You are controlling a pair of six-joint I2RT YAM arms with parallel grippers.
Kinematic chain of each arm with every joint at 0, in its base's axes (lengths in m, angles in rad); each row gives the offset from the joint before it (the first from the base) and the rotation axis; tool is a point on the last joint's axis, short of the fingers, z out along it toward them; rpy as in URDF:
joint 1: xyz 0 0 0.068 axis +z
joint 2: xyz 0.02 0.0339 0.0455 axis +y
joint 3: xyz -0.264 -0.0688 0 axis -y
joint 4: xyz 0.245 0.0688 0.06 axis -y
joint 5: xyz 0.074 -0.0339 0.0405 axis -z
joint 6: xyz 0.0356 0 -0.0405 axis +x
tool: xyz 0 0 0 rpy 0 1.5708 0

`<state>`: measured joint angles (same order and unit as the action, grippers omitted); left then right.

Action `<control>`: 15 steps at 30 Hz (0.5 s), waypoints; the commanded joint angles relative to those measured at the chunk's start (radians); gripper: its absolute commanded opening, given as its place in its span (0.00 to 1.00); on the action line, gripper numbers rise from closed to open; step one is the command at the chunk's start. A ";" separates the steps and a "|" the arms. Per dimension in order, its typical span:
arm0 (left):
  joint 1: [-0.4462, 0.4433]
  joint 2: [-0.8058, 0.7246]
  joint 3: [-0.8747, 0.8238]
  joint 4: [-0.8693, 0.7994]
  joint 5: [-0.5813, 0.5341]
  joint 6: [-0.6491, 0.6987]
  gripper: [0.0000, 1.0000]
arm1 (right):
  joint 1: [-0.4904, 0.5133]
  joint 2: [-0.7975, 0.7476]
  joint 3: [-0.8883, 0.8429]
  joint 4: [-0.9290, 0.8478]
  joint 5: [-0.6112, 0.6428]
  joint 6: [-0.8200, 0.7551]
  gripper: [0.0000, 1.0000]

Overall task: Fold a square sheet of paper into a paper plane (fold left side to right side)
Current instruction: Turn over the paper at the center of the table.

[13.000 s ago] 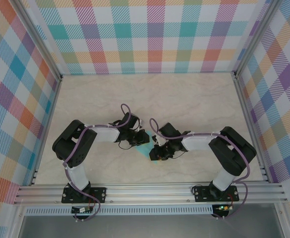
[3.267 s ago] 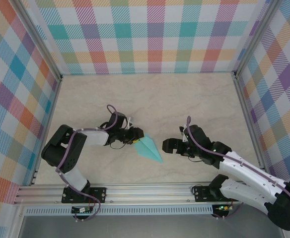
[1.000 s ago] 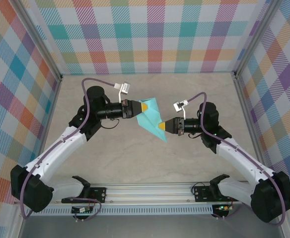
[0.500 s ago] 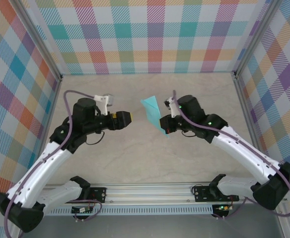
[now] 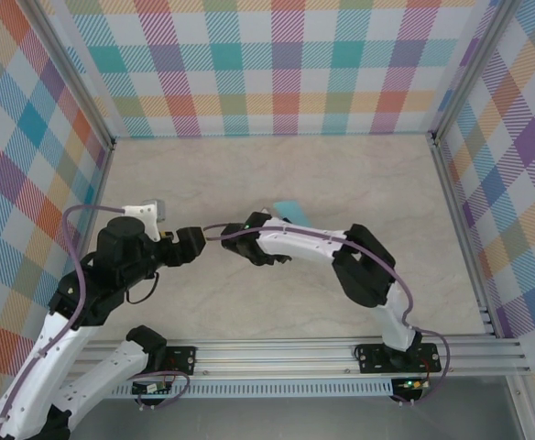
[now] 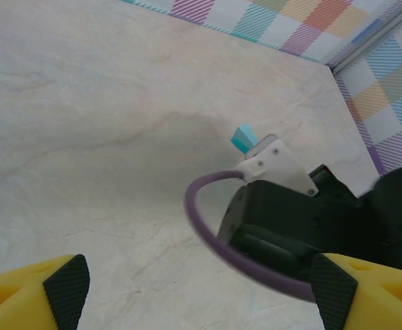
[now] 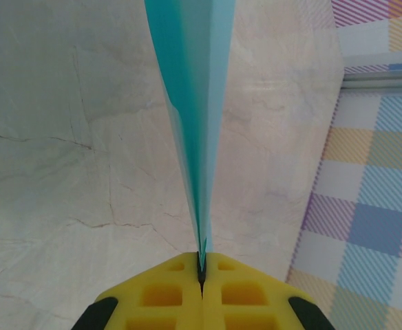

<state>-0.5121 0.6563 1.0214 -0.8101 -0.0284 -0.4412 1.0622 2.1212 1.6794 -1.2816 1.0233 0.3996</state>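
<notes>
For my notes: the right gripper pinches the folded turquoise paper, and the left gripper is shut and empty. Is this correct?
Not quite: the left gripper is open, not shut, as the left wrist view shows; it is empty. The right gripper does pinch the paper.

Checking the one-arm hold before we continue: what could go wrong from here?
1. The right gripper pinches the paper plane by one thin edge, and the left gripper is open and off it. The plane could slip or swing.
2. The right arm's purple cable loops just ahead of the left gripper, so a forward move might snag it.
</notes>
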 commanded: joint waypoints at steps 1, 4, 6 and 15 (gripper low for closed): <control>-0.002 -0.048 -0.018 -0.048 -0.021 -0.037 0.86 | 0.012 0.062 0.042 -0.090 0.089 -0.008 0.02; -0.002 -0.083 -0.030 -0.066 -0.019 -0.060 0.86 | 0.017 0.129 0.046 -0.099 0.083 -0.018 0.03; -0.002 -0.101 -0.037 -0.078 -0.020 -0.072 0.86 | 0.022 0.167 0.040 -0.098 0.074 -0.025 0.04; -0.002 -0.114 -0.045 -0.114 -0.007 -0.105 0.88 | 0.030 0.090 -0.090 0.131 -0.201 -0.151 0.28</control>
<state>-0.5121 0.5430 0.9859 -0.9070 -0.0387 -0.5251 1.0866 2.2948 1.6276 -1.2320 0.9459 0.3004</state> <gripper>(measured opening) 0.877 0.262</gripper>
